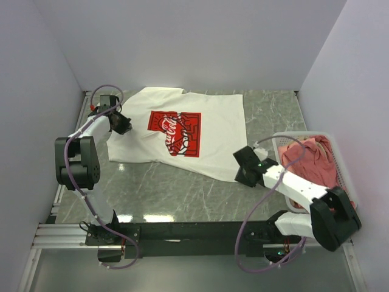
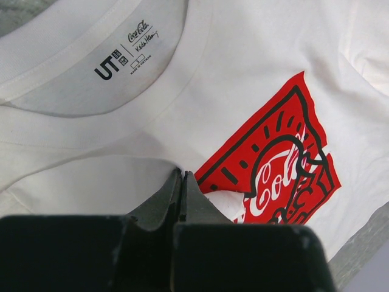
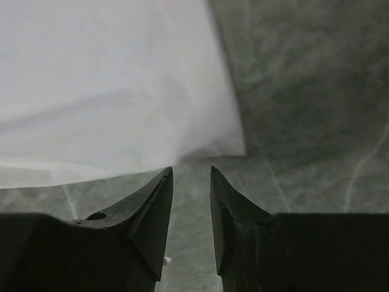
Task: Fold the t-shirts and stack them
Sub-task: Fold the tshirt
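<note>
From above, we see the white t-shirt flat on the table and a pink t-shirt in the basket. The wrist views show the left end effector pressed together over the white one, and the right end effector spread beside its corner.

Plain pale lilac walls on three sides, grey-green marbled tabletop, soft even light

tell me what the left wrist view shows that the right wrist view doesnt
Left wrist only: the collar label and red print of the white t-shirt, with the left pincer shut at the cloth. Right wrist only: the right pincer open, just short of a plain shirt corner. Both: the white t-shirt and some grey table.
</note>
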Tool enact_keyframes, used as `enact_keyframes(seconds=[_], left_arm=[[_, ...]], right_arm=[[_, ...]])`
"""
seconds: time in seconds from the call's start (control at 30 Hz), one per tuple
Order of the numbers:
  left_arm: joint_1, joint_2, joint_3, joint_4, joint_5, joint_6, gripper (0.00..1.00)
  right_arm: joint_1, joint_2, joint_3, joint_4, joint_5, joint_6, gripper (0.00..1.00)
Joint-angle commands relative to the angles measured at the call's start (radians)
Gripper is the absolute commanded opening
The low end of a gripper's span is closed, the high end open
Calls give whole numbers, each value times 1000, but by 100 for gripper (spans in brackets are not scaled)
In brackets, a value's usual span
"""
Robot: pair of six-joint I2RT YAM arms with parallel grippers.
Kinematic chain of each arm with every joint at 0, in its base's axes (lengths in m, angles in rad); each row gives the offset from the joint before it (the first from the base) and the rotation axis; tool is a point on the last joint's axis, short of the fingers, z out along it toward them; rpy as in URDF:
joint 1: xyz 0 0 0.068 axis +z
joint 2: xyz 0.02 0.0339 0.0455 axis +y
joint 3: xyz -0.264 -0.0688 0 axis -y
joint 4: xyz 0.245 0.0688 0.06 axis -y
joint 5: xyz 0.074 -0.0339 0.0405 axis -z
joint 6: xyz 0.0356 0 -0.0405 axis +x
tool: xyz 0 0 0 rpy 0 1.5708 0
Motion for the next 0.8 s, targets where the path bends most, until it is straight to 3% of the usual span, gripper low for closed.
enact_keyframes(seconds=[0.0,0.17,0.4,0.77], left_arm=[[4,-25,-3,12,19,5,1],[4,-25,-5,21,28,2,1],[4,-27,4,14,36,4,1],[4,-33,14,10,40,5,1]], right_arm=[[-34,-118,-58,-44,20,105,38],[-108,-190,-91,-32,4,99,39],[-183,-131,-94,9,-51,37,41],[-194,-71,-123,76,-94,22,41]])
